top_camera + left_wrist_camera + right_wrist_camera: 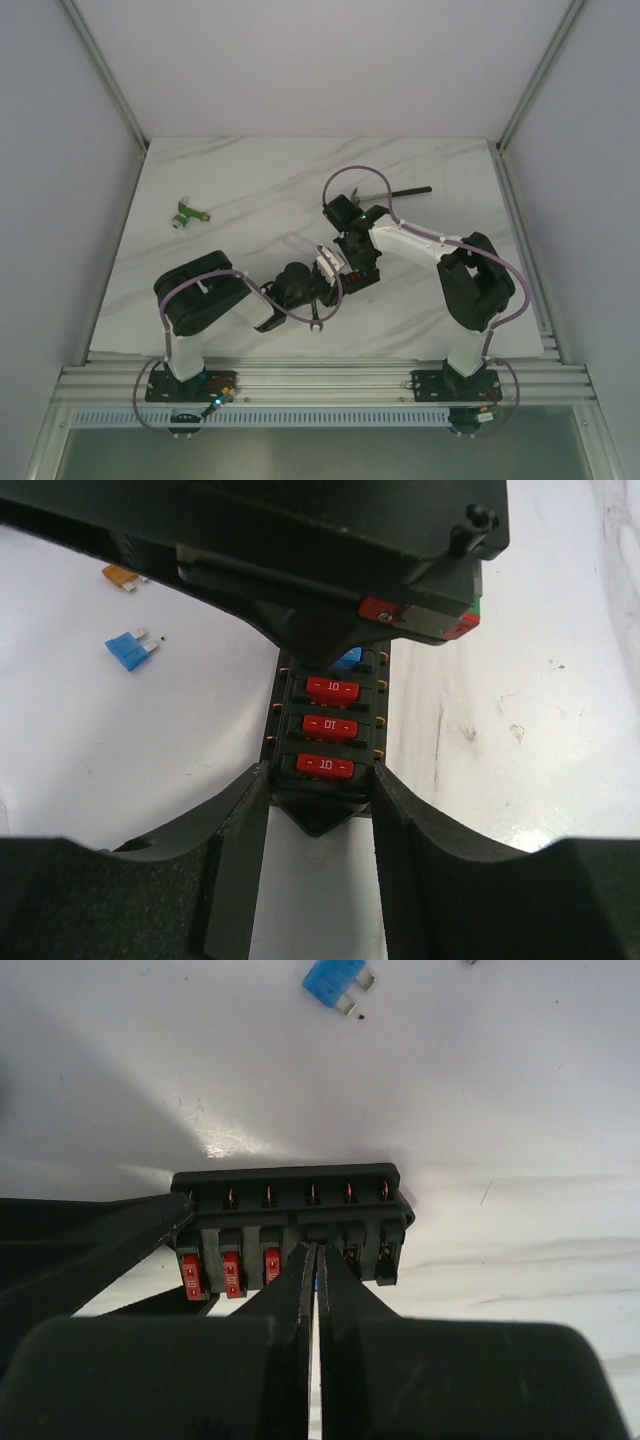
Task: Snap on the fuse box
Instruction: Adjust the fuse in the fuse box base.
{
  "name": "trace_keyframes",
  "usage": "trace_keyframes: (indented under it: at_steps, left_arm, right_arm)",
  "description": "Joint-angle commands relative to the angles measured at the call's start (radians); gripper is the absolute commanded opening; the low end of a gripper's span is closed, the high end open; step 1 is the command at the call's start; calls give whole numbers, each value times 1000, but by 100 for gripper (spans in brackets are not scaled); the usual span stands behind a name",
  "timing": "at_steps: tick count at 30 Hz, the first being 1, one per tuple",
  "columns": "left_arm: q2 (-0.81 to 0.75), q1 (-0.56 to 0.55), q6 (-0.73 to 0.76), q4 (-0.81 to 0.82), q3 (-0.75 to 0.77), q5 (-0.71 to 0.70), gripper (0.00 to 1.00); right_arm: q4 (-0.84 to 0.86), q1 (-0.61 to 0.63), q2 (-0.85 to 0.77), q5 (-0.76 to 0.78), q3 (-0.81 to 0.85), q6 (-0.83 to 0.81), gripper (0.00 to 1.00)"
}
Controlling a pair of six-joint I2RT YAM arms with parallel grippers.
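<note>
Left claw (320, 792) has its two fingers part way apart, and they squeeze the fuse box (328, 742) by its long sides, near one short end. I think it grips this way so the box cannot slide or tip while the other arm works on it. The box lies flat on the desk (250, 170), close to the middle, with its open top facing up. Three red fuses (330, 727) sit in a row inside it, and nothing covers them.

Right claw (316, 1258) stands over the far end of the box. Its fingers are pressed tight together, and the tips rest on a blue fuse (347, 660) in the slot next to the red ones. Closed fingers make one firm tip, good for pushing a small fuse down till it clicks. That is my guess at the job in hand. I cannot tell if the tips pinch the fuse or only push on it.

In the left wrist view a loose blue fuse (130, 650) lies on the desk at 10 o'clock from the box, and an orange fuse (120, 577) lies just past it. From above, a wrench (315, 318) lies just beside the box at 7 o'clock. A long black tool (405, 190) lies at 1 o'clock, and a green connector (187, 213) lies well apart at 10 o'clock.
</note>
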Motion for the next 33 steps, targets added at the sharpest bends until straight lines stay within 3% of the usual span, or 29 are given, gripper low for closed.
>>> trace_keyframes:
  at_steps: [1, 2, 6, 13, 26, 33]
  left_arm:
    - [3, 1, -1, -68, -7, -9, 11]
    - [-1, 1, -1, -72, -6, -9, 11]
    - [-17, 1, 4, -103, -2, -7, 13]
    - [-42, -1, 3, -132, 0, -1, 14]
    - [-38, -1, 0, -128, -1, 5, 14]
    - [-34, -2, 0, -126, 2, 9, 14]
  right_arm:
    - [112, 8, 88, -123, -145, 72, 0]
    - [99, 7, 52, -111, -137, 75, 0]
    - [69, 0, -87, -75, -121, 90, 15]
    - [69, -29, -203, -68, -152, 96, 19]
    - [124, -41, -165, -82, -166, 96, 16]
    - [115, -52, -122, -81, -161, 96, 2]
